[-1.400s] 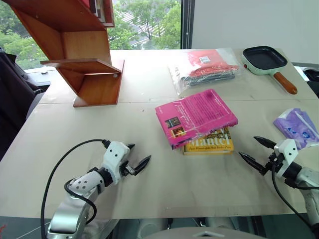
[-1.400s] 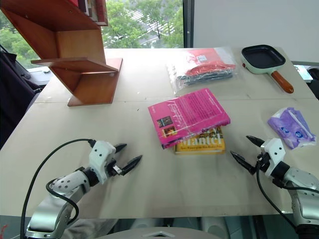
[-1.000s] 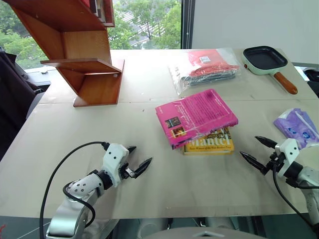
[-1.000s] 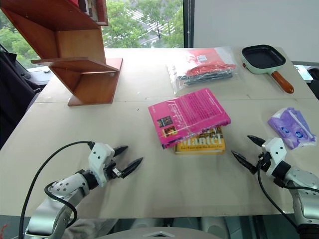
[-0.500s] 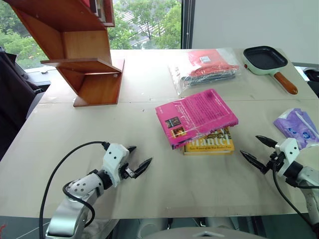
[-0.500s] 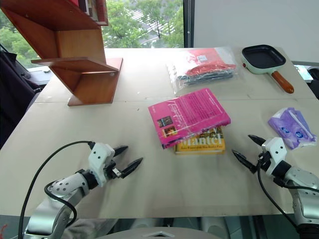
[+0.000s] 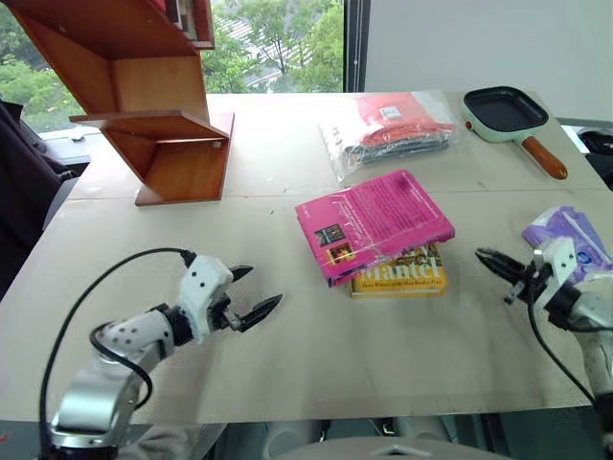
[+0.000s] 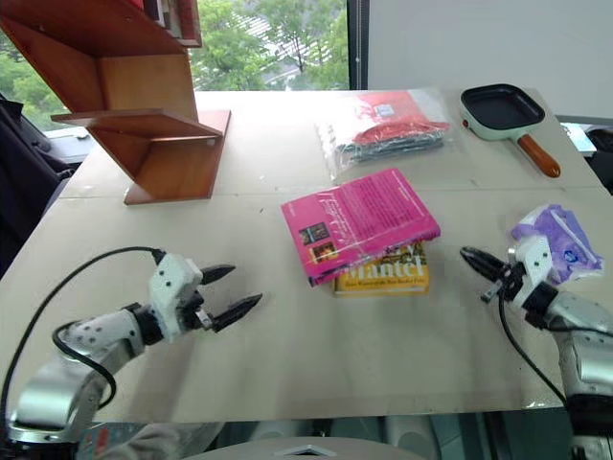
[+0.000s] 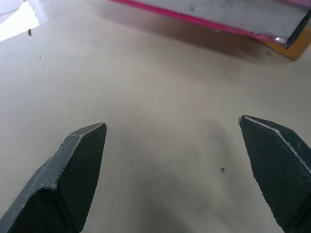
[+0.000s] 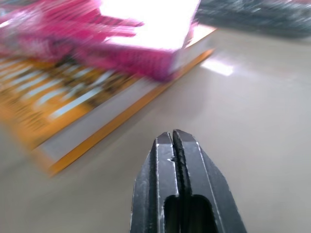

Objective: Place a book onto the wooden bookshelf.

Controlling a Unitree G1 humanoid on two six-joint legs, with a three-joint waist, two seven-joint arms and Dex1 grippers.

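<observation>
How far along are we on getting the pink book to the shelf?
Nothing done yet: the pink book lies on the yellow book, far from the wooden bookshelf. In hand: right pincer shut, empty, near the books; left pincer open above the table. Left: grasp, carry, place.

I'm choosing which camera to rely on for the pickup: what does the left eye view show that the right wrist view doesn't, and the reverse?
Left eye view alone: the wooden bookshelf, the frying pan, the purple packet, and the left end effector standing open. Right wrist view alone: the right end effector seen close, its fingers pressed shut on nothing. Both: the pink book lying on the yellow book, with bare table in front of them.
</observation>
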